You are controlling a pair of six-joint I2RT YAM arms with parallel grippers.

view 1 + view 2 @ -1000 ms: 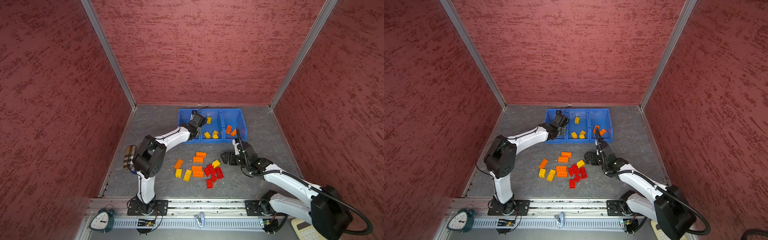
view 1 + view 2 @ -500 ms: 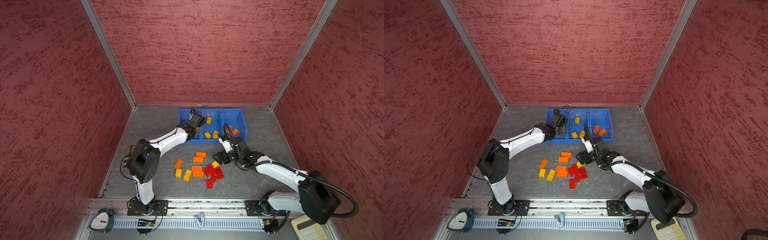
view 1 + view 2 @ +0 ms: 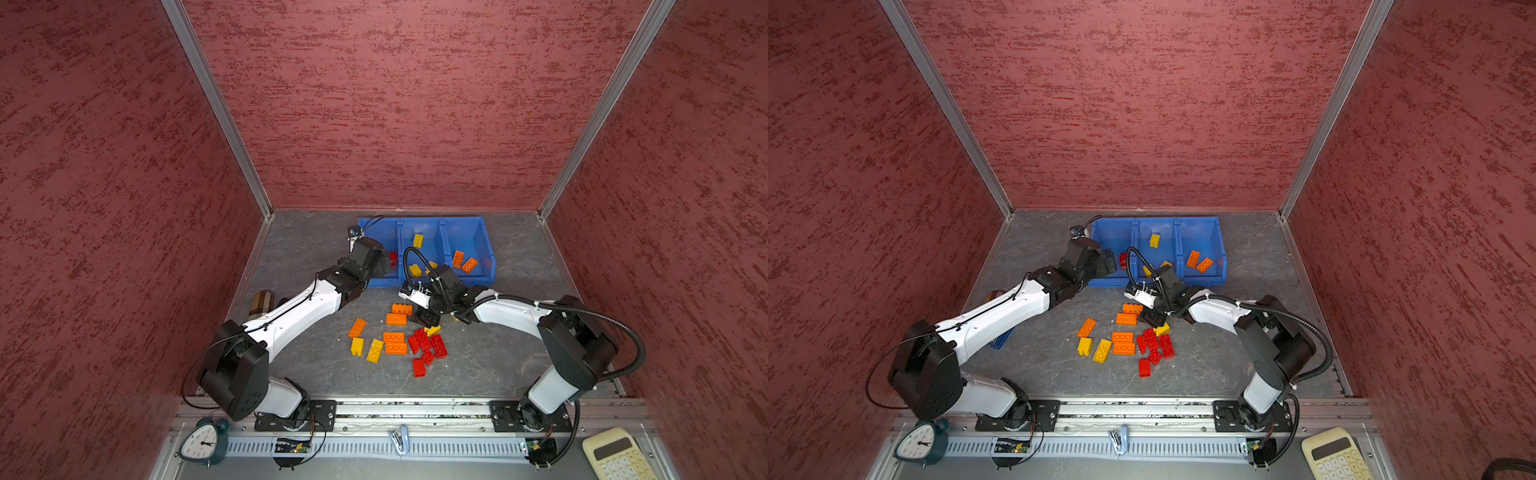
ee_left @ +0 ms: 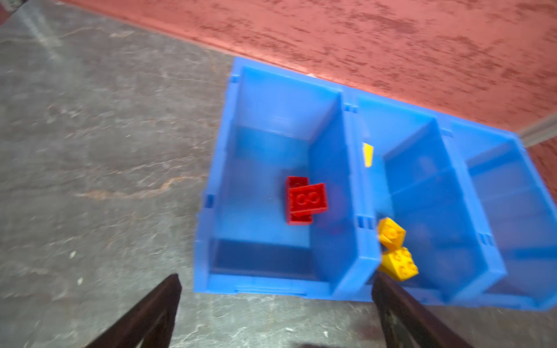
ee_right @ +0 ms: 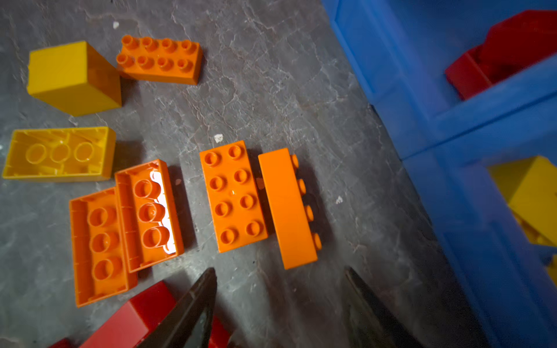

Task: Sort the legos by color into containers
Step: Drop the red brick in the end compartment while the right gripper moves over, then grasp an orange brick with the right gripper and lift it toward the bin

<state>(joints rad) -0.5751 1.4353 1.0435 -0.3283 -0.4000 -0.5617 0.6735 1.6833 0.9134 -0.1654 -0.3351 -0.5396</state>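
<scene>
L jaws hang spread & empty over the containers' (image 4: 331, 180) end bin, two red bricks (image 4: 306, 199) inside. R jaws, parted w/ nothing between, sit low by the legos (image 3: 395, 337) bunched on the surface (image 3: 490, 365). Bricks touch, so R could nip two colours or shove neighbours, and the arms are near enough to clash.

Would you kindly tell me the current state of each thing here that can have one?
left gripper, open, empty.
right gripper, open, nothing between its fingers.
left bin, holds two red bricks, one on the other.
middle bin, holds yellow bricks.
right bin, holds two orange bricks.
loose legos, unsorted on the table.
</scene>
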